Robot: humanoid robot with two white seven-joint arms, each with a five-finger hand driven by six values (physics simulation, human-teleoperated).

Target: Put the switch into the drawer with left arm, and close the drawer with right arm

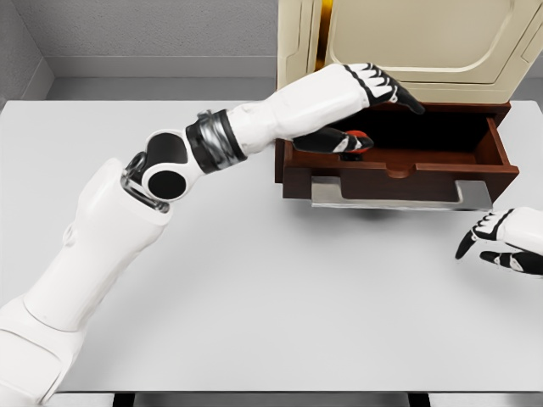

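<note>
The switch (360,141), a small black thing with a red part showing, sits just inside the open drawer (399,161) at its left end, let go, beside the dark thumb of the left hand (356,114). That hand is open: the thumb reaches in beside the switch while the fingers stretch over the drawer's dark hollow toward its back. The drawer is dark brown wood, pulled out toward me, with a pale metal strip along its front lip. It stands at the far edge of the bench (254,288), right of the middle, below a cream cabinet (407,42) with a panelled door. The left arm runs in a long diagonal from the near left corner of the bench up to the drawer. The right hand (505,246) lies by the right edge of the bench, in front of the drawer and apart from it, fingers loosely spread, holding nothing.
</note>
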